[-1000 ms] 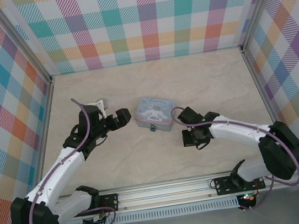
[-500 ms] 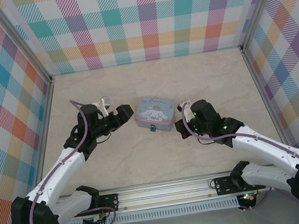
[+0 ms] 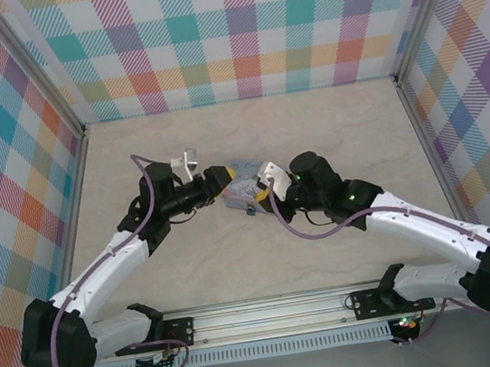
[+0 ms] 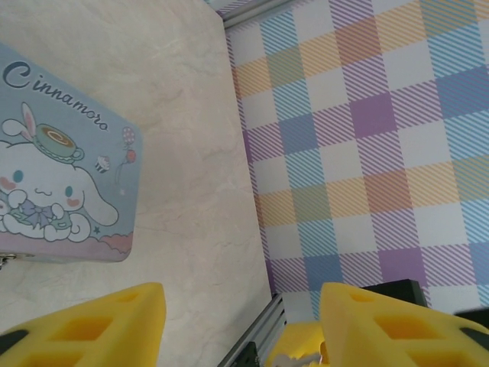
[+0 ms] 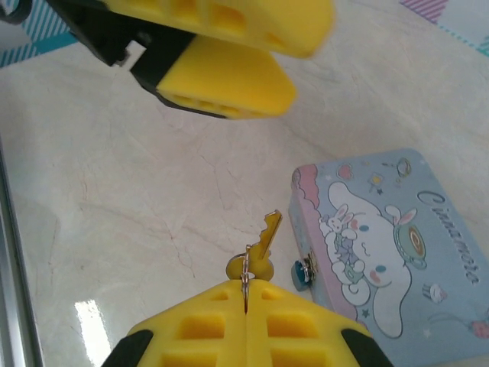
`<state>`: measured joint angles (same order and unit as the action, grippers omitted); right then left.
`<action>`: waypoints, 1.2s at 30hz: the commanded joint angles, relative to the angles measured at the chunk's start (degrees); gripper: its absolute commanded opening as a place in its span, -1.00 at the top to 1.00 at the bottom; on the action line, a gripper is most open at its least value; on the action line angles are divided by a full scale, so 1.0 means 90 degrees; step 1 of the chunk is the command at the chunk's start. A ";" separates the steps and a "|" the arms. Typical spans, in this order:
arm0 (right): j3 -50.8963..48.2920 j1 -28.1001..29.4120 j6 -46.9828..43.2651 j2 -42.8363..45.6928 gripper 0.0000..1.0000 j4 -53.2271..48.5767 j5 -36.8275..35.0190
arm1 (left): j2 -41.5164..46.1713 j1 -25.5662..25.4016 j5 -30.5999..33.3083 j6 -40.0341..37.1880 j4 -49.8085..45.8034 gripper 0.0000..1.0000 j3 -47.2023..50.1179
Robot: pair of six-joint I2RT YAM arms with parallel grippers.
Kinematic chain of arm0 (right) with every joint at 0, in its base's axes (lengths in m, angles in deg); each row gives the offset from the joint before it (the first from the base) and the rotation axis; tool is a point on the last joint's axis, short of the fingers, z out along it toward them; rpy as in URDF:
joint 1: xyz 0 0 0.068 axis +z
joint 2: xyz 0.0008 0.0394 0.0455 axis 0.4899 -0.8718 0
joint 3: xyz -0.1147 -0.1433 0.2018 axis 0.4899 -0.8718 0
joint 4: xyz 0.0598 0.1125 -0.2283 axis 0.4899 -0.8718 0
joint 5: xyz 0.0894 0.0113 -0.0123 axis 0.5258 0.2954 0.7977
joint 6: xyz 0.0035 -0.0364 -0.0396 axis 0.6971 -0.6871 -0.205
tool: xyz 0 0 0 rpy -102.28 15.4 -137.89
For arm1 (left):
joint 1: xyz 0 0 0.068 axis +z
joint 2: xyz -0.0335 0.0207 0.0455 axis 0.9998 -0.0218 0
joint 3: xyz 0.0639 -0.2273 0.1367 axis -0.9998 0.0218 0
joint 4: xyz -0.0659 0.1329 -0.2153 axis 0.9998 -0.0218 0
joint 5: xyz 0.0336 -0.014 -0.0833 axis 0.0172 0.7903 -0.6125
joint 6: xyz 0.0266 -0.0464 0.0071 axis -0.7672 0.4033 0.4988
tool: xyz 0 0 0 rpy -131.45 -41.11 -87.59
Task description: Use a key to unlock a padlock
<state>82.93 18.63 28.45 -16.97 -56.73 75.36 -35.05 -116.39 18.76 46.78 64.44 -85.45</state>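
The pale blue cartoon tin (image 5: 382, 229) lies on the table, and the tiny bluish-grey padlock (image 5: 301, 270) hangs at the latch on its front side. My right gripper (image 5: 246, 287) is shut on a thin ring that carries the small brassy key (image 5: 266, 233). The key's blade points up and stands just left of the padlock, apart from it. My left gripper (image 4: 241, 310) is open with nothing between its yellow fingers (image 4: 92, 329), and it hovers by the tin (image 4: 53, 191). From above, the left gripper (image 3: 219, 178) and right gripper (image 3: 263, 194) flank the tin (image 3: 239, 190).
Checked walls (image 3: 242, 29) enclose the beige table (image 3: 264, 254) on three sides. A metal rail (image 3: 281, 311) runs along the near edge by the arm bases. The left gripper's yellow fingers (image 5: 221, 61) hang level with the right gripper.
My right arm has swung left and forward, bringing the key to the tin's front side. My left gripper has moved right, high over the tin's left end.
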 commanded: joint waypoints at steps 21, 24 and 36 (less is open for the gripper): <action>0.0546 0.0054 -0.0574 -0.0382 0.98 -0.0273 -0.0151 | -0.0500 -0.0699 -0.0118 -0.0868 -0.0352 0.41 -0.0604; 0.0565 0.0052 -0.0564 -0.0407 0.98 -0.0247 -0.0162 | -0.0494 -0.0718 -0.0124 -0.0928 -0.0414 0.45 -0.0611; 0.0619 0.0052 -0.0555 -0.0628 0.98 -0.0327 -0.0180 | -0.0454 -0.0767 0.0042 -0.0998 -0.0411 0.30 -0.0610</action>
<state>86.72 18.81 24.39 -21.80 -59.44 73.75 -39.37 -122.14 19.00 39.00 60.92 -89.12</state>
